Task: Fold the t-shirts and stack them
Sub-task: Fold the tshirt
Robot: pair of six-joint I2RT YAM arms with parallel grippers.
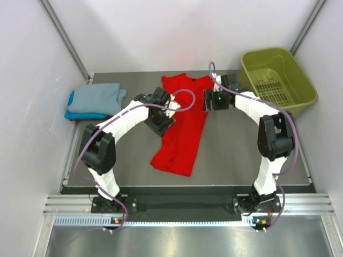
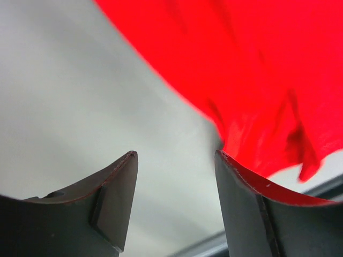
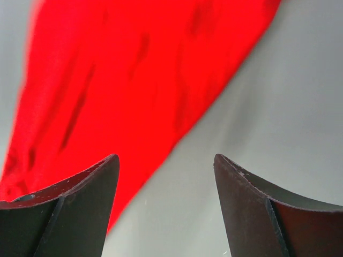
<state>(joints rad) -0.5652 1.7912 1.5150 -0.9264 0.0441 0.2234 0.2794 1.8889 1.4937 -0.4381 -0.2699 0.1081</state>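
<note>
Grey counter fills a white-walled booth, with an olive basket at the far right corner. At the far left corner a folded grey-blue shirt lies on top of a turquoise shirt. The red shirt lies in the middle of the counter as a long narrow strip, with its collar end by the far edge and its hem reaching toward the near edge.

The left pincer stands open with nothing between its jaws. It hangs over the strip's left edge, and red cloth shows just beyond one finger. The right pincer is also open and empty, and sits beside the strip's right edge near the collar end.

The lengthwise fold looks done, so the step in hand is probably the crosswise fold. To do it well, both pincers should work at the same end, each taking one corner and pinching through every layer so the tucked sleeves do not slip out. They should lift only enough to clear the cloth below. Carrying the two corners at an even pace keeps the fold line square across the strip. The raised end should be lowered onto the other end with the edges matched before letting go. A one-sided or shallow grip would likely skew the fold or let the lower layers drag.
</note>
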